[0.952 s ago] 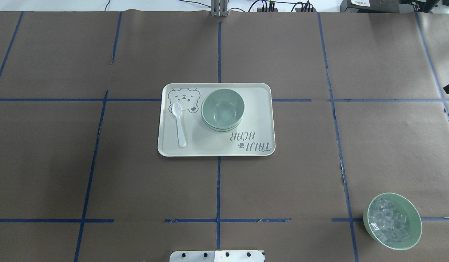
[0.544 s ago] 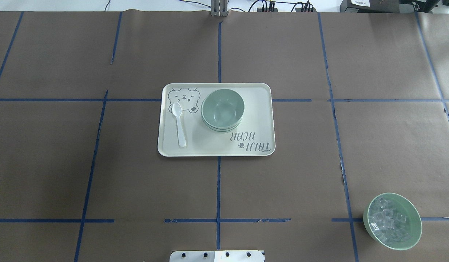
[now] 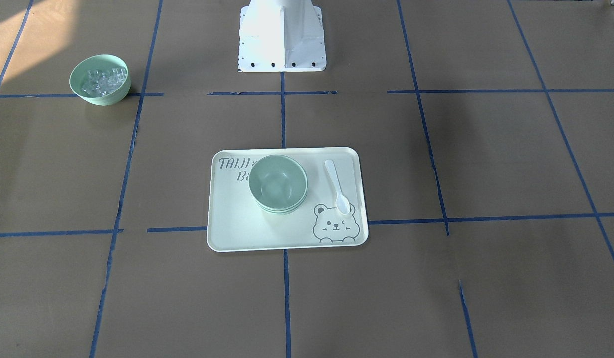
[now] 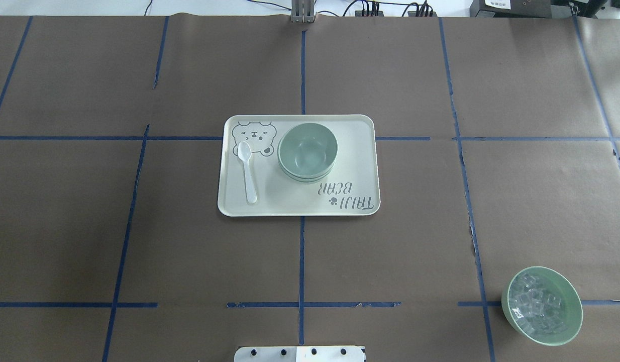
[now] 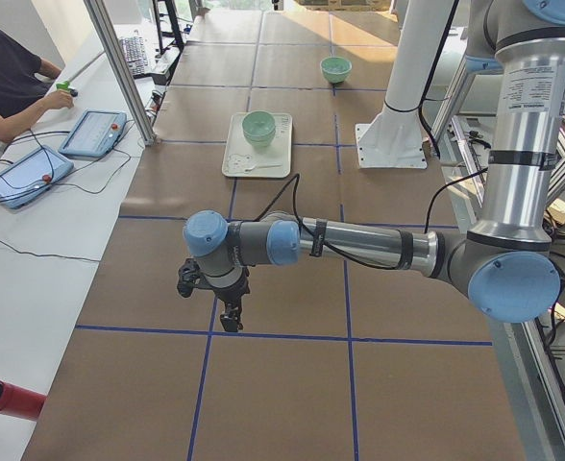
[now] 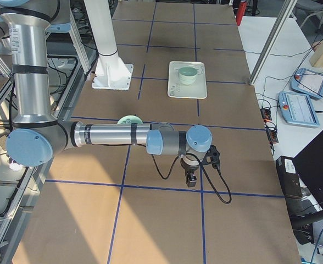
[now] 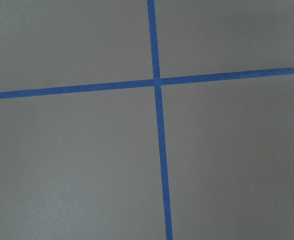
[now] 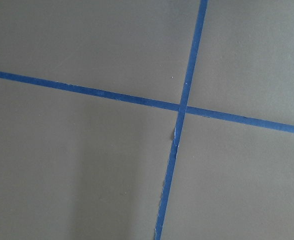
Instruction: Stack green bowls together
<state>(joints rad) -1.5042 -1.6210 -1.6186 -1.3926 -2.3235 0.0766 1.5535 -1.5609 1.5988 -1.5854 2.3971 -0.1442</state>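
bowls: three pale mint-green round plastic bowls [image 4: 307, 151], counted by their rims, nested upright into one stack on the tray.
tray: one cream rectangular plastic tray [image 4: 360, 151], lay flat at the middle of the worktop [image 4: 89, 226].
writing: read "TAIJI BEAR" beside a small paw print along one long edge of the tray; a bear face was drawn in one corner.
spoon: one white plastic spoon [image 4: 248, 173], lay on the tray just beside the stack and apart from it, its bowl end overlapping the edge of the bear drawing.
fourth bowl: one green bowl of clear cubes [image 4: 541, 305], stood well apart from the tray, on the robot's right.
left hand [image 5: 231, 322]: hung over bare brown paper, well apart from the tray; open and empty.
right hand [image 6: 190, 180]: hung likewise over a blue tape line; open and empty too.
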